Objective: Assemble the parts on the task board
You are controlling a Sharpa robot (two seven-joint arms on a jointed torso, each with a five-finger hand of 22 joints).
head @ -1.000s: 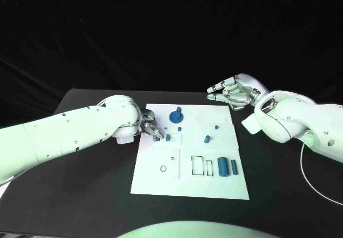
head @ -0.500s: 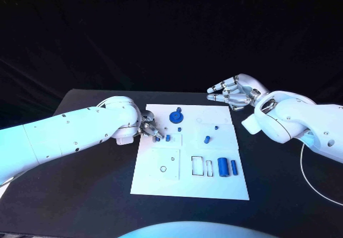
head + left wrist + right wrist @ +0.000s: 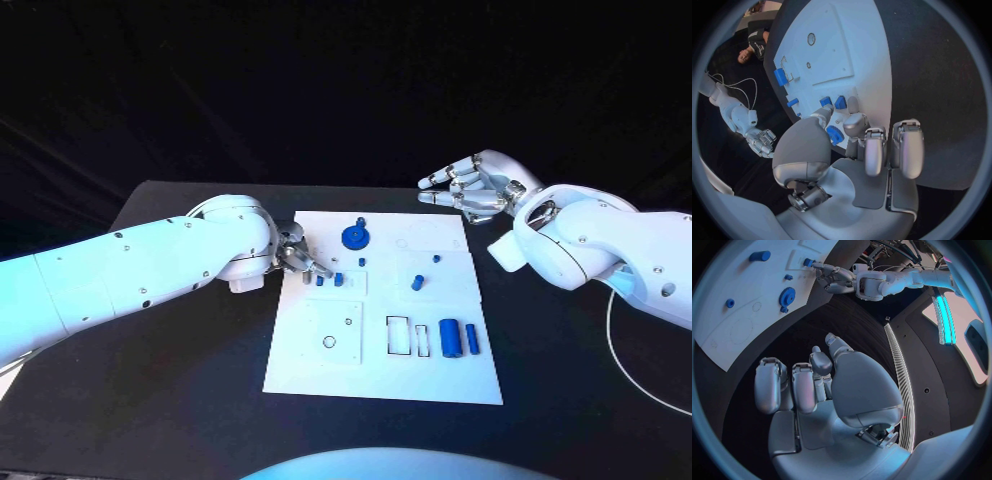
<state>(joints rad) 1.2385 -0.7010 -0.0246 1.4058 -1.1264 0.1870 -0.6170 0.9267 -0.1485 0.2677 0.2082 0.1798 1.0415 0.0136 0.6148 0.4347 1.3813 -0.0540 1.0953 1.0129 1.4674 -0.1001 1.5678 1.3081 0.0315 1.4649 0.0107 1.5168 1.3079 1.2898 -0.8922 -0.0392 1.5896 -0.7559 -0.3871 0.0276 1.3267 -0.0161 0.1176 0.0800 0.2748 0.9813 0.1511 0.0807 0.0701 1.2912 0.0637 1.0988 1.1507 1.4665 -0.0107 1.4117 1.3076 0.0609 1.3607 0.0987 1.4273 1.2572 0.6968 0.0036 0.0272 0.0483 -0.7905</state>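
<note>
The white task board (image 3: 382,375) lies in the middle of the table. A blue gear (image 3: 355,237) sits near its far edge. Two short blue pegs (image 3: 329,280) stand side by side close to its left edge, and three more small pegs (image 3: 417,282) are spread to their right. Two blue cylinders (image 3: 460,337) lie beside the rectangular slots. My left hand (image 3: 299,255) hovers at the board's left edge just beside the two pegs (image 3: 833,102), fingers apart and holding nothing. My right hand (image 3: 469,187) floats beyond the board's far right corner, empty, its fingers loosely apart.
The black table (image 3: 173,400) surrounds the board on all sides. A thin white cable (image 3: 617,350) runs along the table's right side. From the right wrist, the board (image 3: 729,335), the gear (image 3: 786,296) and my left hand (image 3: 839,279) are in sight.
My left hand has barely moved beside the two pegs. The right hand and the parts have stayed put.
</note>
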